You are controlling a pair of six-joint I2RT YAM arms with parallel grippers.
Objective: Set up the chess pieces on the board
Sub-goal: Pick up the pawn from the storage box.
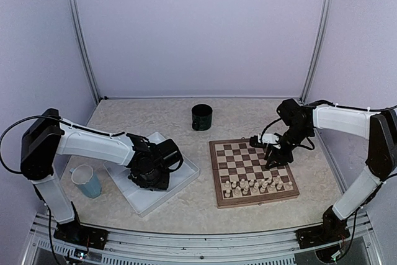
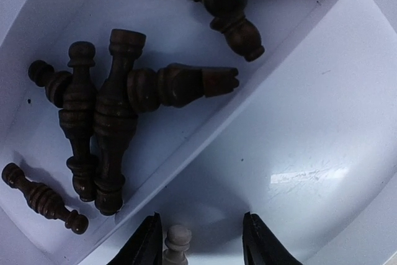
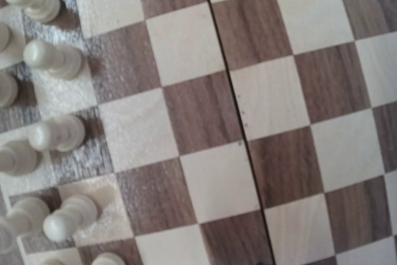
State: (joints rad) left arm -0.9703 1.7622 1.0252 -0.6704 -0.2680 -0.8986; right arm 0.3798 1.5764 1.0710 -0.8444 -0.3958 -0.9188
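My left gripper [image 2: 201,220] reaches down into the white divided tray [image 2: 310,122], jaws open. A cream pawn [image 2: 178,238] lies between the fingers, right beside the left finger [image 2: 146,243] and well apart from the other. Several dark brown chess pieces [image 2: 115,116] lie in the neighbouring compartment behind a ridge. On the board [image 1: 214,172], cream pieces [image 1: 257,185] fill the near rows. My right gripper [image 1: 272,156] hovers over the board's right side. Its wrist view shows only bare checks [image 3: 205,110] and cream pieces [image 3: 53,60] at the left; its fingers are out of that picture.
A dark cup [image 1: 201,116] stands behind the board at the back. A pale blue cup [image 1: 87,181] sits left of the tray [image 1: 186,175], close to the left arm. Metal frame posts and white walls enclose the table.
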